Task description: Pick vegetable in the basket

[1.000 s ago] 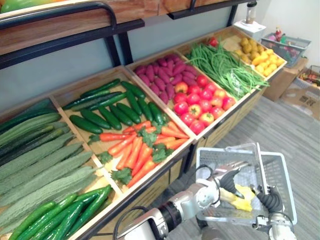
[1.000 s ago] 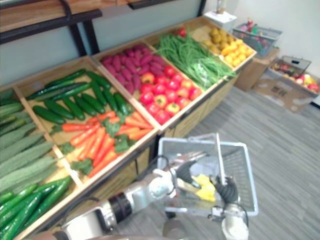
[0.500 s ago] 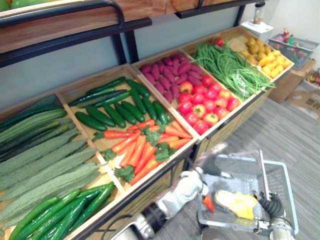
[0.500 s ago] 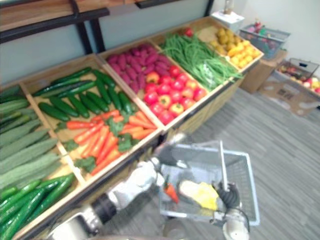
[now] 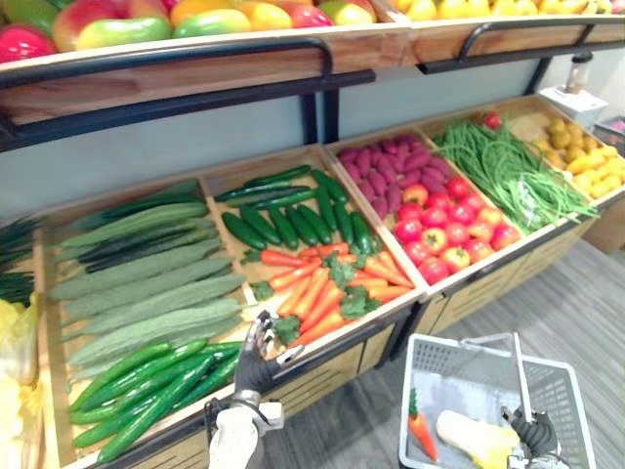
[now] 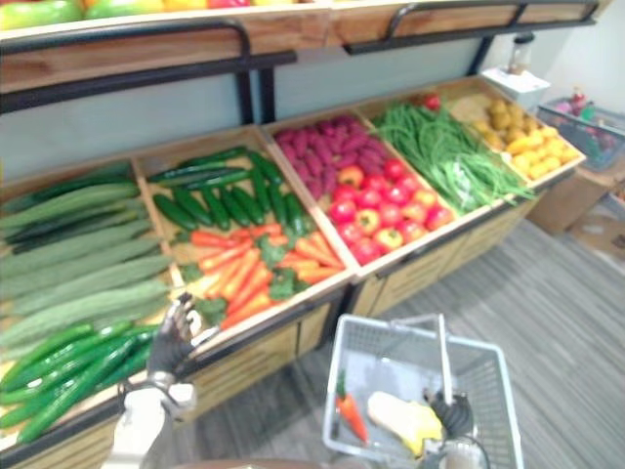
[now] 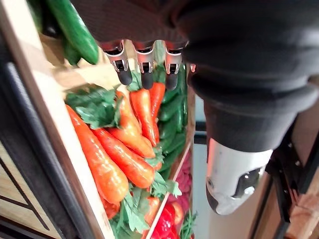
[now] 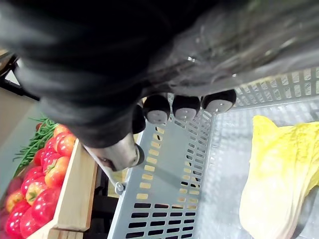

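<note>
Carrot (image 5: 421, 439) hugs left wall of basket (image 5: 441, 371); left hand (image 5: 256, 360) seemingly over crate (image 5: 376, 318) edge.

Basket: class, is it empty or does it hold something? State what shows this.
Not empty: a carrot and a pale yellow leafy cabbage lie on the floor of the basket.

A sloped wooden bench (image 5: 312, 369) is split into compartments. From the left lie pale green gourds (image 5: 146, 283) with bright green cucumbers (image 5: 146, 386) in front. Next come dark cucumbers (image 5: 293, 210) behind carrots (image 5: 322, 288), purple sweet potatoes (image 5: 386, 166) behind red fruit (image 5: 444, 230), green beans (image 5: 508, 176), then yellow fruit (image 5: 586, 166).
</note>
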Controlling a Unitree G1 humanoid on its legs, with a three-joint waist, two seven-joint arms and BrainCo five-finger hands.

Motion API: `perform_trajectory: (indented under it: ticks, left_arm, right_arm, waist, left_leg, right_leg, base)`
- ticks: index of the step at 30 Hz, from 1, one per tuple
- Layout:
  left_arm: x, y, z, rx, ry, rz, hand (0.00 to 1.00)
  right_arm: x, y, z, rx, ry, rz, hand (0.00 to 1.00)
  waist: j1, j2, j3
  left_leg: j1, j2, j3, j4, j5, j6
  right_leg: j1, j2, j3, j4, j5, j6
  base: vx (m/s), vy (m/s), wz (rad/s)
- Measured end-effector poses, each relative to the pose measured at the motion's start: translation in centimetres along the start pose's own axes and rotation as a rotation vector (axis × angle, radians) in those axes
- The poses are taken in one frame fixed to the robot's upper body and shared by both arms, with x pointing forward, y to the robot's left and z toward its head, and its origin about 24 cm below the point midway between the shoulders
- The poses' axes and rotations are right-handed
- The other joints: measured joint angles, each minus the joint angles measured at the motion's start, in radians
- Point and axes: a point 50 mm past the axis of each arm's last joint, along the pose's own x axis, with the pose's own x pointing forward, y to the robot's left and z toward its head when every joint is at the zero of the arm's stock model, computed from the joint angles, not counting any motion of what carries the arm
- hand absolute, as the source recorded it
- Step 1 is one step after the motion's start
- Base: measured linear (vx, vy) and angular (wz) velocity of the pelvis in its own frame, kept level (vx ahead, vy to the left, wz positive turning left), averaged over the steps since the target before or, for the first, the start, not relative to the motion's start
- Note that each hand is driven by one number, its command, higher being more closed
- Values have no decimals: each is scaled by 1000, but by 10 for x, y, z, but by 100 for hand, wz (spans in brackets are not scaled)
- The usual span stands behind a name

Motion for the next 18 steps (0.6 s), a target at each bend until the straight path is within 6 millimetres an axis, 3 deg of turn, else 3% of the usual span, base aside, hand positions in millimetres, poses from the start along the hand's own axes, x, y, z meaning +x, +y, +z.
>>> perform_trajectory:
  ticks: [6, 10, 12, 13, 14, 15, 16, 17, 18]
  left_arm:
    - [-3, 1, -5, 74, 14, -12, 0]
    - [11, -6, 8, 72, -44, -20, 0]
    - [18, -9, 17, 66, -86, -10, 0]
    - [22, -9, 26, 68, -123, 0, 0]
    - [25, -7, 33, 70, -154, 13, 0]
    - [29, -7, 38, 78, -173, 16, 0]
    - [35, -6, 45, 79, -200, 24, 0]
    - [33, -4, 48, 74, -214, 42, 0]
    - [32, -3, 48, 74, -215, 48, 0]
  right_arm:
    - [2, 3, -7, -1, 36, 5, 100]
    - [3, 15, -5, 37, 41, 7, 100]
    - [0, 22, -2, 63, 30, 14, 100]
    - [0, 27, 5, 83, 6, 23, 100]
    - [4, 34, 17, 101, -34, 36, 100]
    - [7, 34, 23, 107, -52, 29, 100]
    - [8, 30, 24, 99, -60, 13, 100]
    - [10, 27, 25, 90, -63, 0, 100]
    - [11, 25, 27, 86, -70, -7, 100]
  waist:
    - [-1, -5, -3]
    - [7, -18, 15]
    - [24, -20, 23]
    - [27, -33, 25]
    - [40, -18, 33]
    - [33, -16, 61]
    - [29, -36, 87]
    - [27, -45, 94]
    - [22, -64, 92]
  left_leg:
    - [-5, -1, 1, 12, -2, 1]
    - [-47, 33, 42, 152, -66, 1]
    - [-61, 66, 97, 223, -115, 13]
    - [-75, 71, 146, 241, -126, 41]
    - [-88, 86, 211, 224, -108, 74]
    - [-87, 93, 240, 221, -97, 81]
    - [-76, 83, 264, 203, -75, 96]
    - [-60, 65, 290, 199, -57, 102]
    - [-59, 60, 301, 216, -58, 102]
  right_leg:
    - [-5, -1, 3, 3, -7, -12]
    - [-68, 25, 53, 100, -6, -15]
    - [-102, 57, 78, 128, 35, -59]
    - [-158, 75, 66, 140, 109, -91]
    - [-203, 82, 21, 107, 217, -132]
    - [-225, 78, -48, 195, 154, -159]
    - [-272, 35, -180, 494, -72, -213]
    - [-280, -25, -257, 697, -182, -221]
    - [-282, -47, -286, 716, -180, -218]
  base:
    - [-15, -8, -1]
    - [-47, 10, -38]
    - [-182, 14, -98]
    - [-310, 18, -151]
    - [-299, -9, -146]
    - [-308, -10, -110]
    - [-240, 27, -63]
    - [-199, 55, -59]
    - [-238, 103, -66]
